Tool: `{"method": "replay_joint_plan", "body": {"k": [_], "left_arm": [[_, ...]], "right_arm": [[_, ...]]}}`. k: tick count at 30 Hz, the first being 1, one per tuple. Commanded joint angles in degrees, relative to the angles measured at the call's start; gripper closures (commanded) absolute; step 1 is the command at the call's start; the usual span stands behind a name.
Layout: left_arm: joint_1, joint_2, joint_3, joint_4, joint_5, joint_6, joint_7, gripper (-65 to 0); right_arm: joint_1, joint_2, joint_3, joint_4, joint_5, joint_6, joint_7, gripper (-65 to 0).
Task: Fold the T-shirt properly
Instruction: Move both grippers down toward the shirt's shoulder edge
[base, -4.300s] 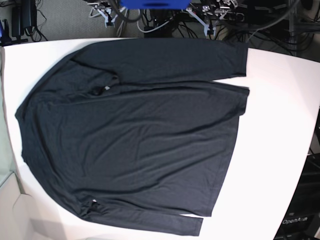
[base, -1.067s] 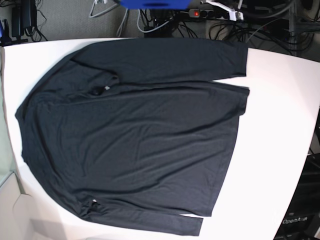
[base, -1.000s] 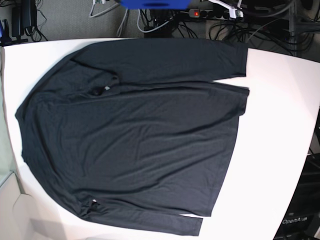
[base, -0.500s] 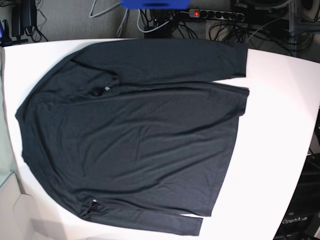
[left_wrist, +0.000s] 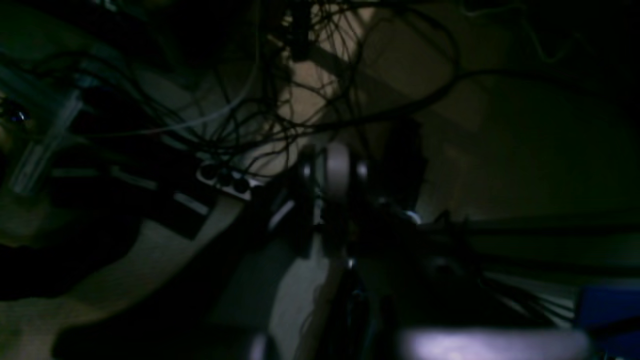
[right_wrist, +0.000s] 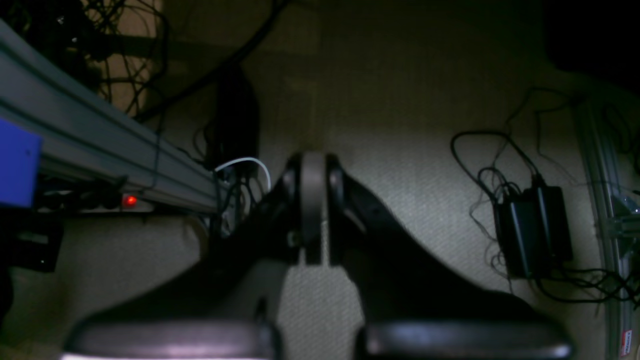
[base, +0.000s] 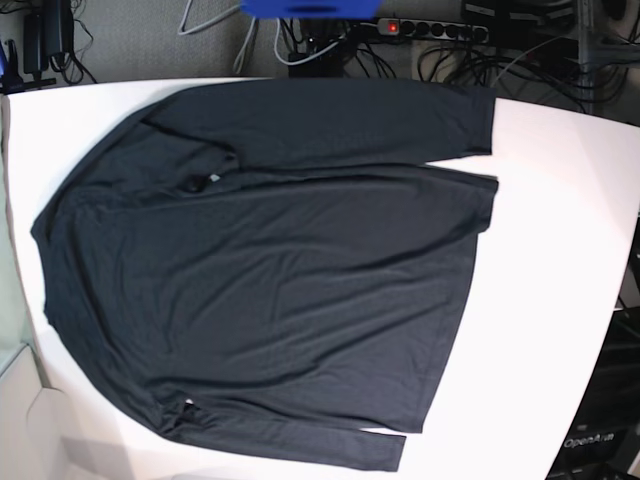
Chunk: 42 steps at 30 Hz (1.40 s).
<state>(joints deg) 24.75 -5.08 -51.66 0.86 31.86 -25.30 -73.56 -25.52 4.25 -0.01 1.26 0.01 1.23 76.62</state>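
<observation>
Black T-shirt (base: 270, 270) is seen unmoved on the white table (base: 560, 250), spread flat as before. Left gripper (left_wrist: 332, 175) and right gripper (right_wrist: 313, 172) are held closed and empty, pointed at the floor cables (right_wrist: 530, 225), off the table.

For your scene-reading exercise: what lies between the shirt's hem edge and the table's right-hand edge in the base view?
Only bare white table. The base view shows nothing resting between the T-shirt hem and that edge.

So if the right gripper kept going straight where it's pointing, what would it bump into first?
Probably the carpeted floor. The shut right gripper points at it with nothing in between, though depth is hard to judge.
</observation>
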Motion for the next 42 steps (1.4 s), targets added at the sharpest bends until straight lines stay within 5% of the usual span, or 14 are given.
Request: {"method": "replay_joint_plan", "body": {"k": [1, 4, 8, 14, 17, 27, 35, 42], "left_arm": [[1.05, -0.76, -0.08, 0.15, -0.6, -0.15, -1.74, -3.5], [2.02, -0.32, -0.6, 0.15, -1.75, -4.2, -1.74, -3.5], [2.37, 2.75, -5.44, 5.25, -10.71, -14.7, -1.74, -3.5], [5.71, 14.08, -12.74, 29.69, -22.05, -14.7, -1.12, -3.5], [7.73, 14.08, -13.35, 42.96, -24.25, -14.7, 1.6, -3.5], [10.63, 14.08, -9.13, 59.22, -33.75, -14.7, 23.49, -3.5], [15.55, 14.08, -0.87, 82.61, -43.77, -14.7, 46.88, -3.5], [12.92, 14.08, 0.01, 94.83, -44.21, -14.7, 66.57, -3.5]], "right_arm": [[-1.78, 0.19, 0.14, 0.28, 0.3, -0.84, 2.46, 0.0], [-6.17, 0.28, 0.14, 8.55, 0.3, -0.84, 2.37, 0.0], [-15.23, 0.28, 0.23, 26.22, 0.3, -0.84, 1.93, 0.0], [-27.71, -1.22, 3.92, 56.11, 0.12, -0.84, -9.15, 0.0], [-32.11, -1.57, 4.27, 69.64, 0.03, -0.84, -17.23, 0.0], [-33.51, -1.75, 3.84, 83.09, -0.05, -0.66, -29.45, 0.0], [-33.43, -1.57, 3.66, 85.73, -0.14, -0.58, -31.3, 0.0], [-33.51, -1.57, 3.92, 89.95, -0.14, -0.58, -34.29, 0.0]]}}
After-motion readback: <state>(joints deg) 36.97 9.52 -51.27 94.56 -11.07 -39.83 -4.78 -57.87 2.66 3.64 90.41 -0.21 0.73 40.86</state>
